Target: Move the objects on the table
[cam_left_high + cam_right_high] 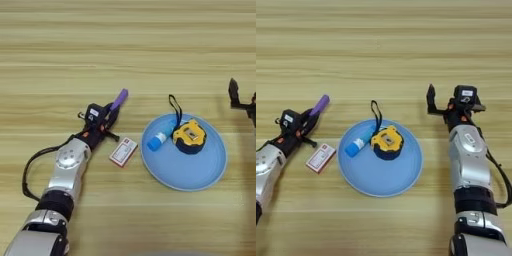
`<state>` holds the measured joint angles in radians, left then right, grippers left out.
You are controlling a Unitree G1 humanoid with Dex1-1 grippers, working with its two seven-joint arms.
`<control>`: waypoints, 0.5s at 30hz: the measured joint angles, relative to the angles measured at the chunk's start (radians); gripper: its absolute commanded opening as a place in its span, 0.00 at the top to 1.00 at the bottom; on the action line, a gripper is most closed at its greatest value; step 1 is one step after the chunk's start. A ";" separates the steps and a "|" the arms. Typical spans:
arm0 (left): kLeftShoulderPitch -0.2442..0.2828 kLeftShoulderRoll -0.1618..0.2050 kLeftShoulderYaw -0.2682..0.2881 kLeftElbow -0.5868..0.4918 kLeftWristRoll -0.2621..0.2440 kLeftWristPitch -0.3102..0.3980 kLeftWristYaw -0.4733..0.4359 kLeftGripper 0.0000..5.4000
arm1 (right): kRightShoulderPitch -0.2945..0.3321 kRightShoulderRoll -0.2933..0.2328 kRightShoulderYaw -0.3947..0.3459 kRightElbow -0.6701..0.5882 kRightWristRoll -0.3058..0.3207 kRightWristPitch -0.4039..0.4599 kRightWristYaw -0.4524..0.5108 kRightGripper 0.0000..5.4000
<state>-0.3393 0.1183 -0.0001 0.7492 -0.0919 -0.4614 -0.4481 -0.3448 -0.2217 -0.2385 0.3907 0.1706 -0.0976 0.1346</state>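
Note:
My left gripper (pixel 110 115) is shut on the lower end of the short purple bar (pixel 119 99), which points up and to the right just above the table (pixel 125 45). The small flat red-and-white box (pixel 123 151) lies on the wood just right of that gripper, apart from it. The yellow-and-black tape measure (pixel 189 136) rests inside the round blue plate (pixel 190 175), its black strap looping over the far rim. My right gripper (pixel 437 102) is parked right of the plate, open and holding nothing.
A blue-and-white tube (pixel 158 141) lies in the plate next to the tape measure, at its left. The plate's rim sits close to the red-and-white box.

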 measured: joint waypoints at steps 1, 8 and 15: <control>-0.001 -0.004 0.002 0.000 -0.004 -0.010 -0.005 0.87 | 0.000 0.001 0.003 -0.007 0.003 0.001 0.007 0.00; -0.015 -0.028 0.017 -0.020 -0.043 -0.078 -0.051 0.87 | 0.038 0.046 0.067 -0.128 0.064 0.030 0.116 0.00; -0.010 -0.061 -0.018 -0.103 -0.069 -0.127 -0.126 0.87 | 0.107 0.121 0.157 -0.293 0.230 0.188 0.278 0.00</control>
<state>-0.3492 0.0577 -0.0182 0.6466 -0.1611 -0.5883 -0.5745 -0.2377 -0.1011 -0.0814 0.0978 0.4010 0.0900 0.4127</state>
